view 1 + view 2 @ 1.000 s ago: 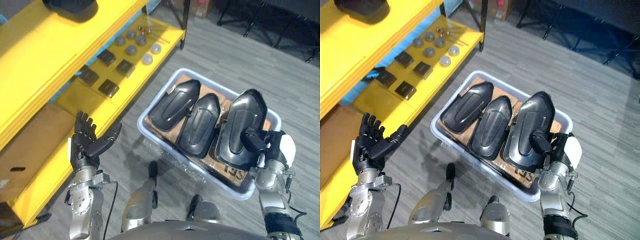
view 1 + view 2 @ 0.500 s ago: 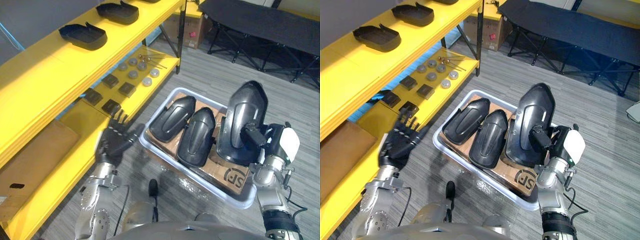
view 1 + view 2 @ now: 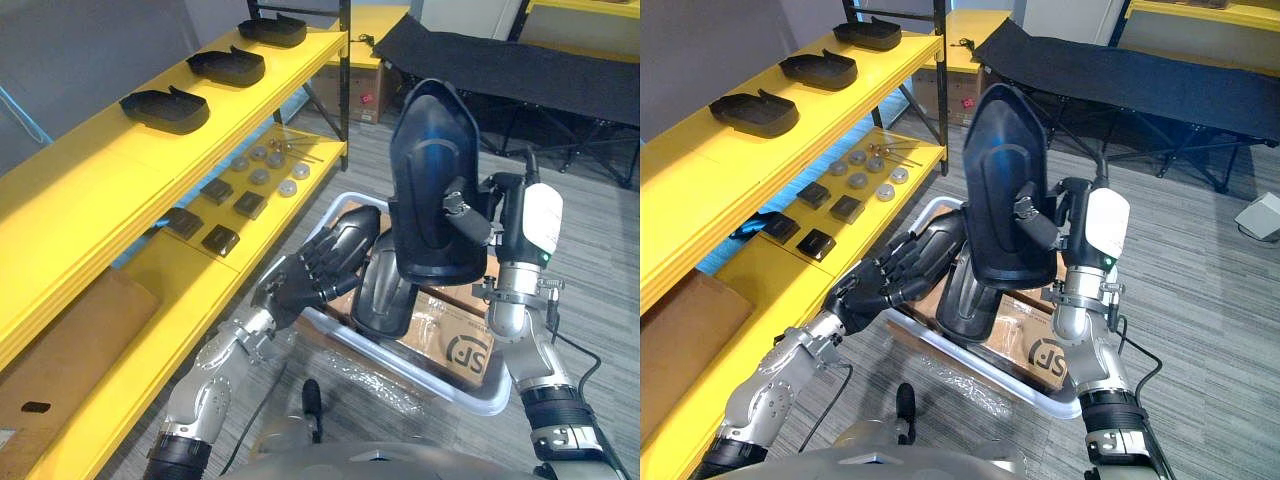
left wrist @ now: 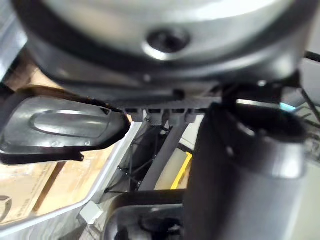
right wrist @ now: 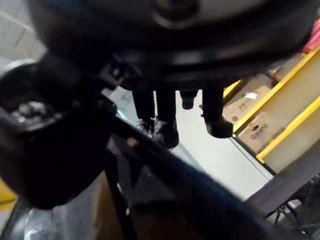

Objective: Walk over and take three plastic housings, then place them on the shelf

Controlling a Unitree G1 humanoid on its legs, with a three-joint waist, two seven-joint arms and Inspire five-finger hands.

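Evidently the right hand (image 3: 505, 220) is clenched on a black plastic housing (image 3: 432, 180), thumb across its face, and holds it upright, lifted clear above the grey bin (image 3: 420, 378). The left hand (image 3: 305, 285) reaches over the bin's shelf-side rim with fingers straight and spread, grasping nothing. Its fingertips are over the left housing (image 3: 357, 225), though I cannot tell whether they touch it. Beside that one, inside the bin on a cardboard sheet (image 3: 455, 345), lies the middle housing (image 3: 383, 295). On the robot's left of the bin stands the yellow shelf (image 3: 90, 170). Its top board, higher than the bin, carries three shelf housings (image 3: 165, 98) in a row, and the board level with the bin holds square blocks (image 3: 220, 238) and round discs (image 3: 285, 187). As I judge it, one housing is picked but not placed and two wait in the bin. Whether those on the shelf count toward the three cannot be told.
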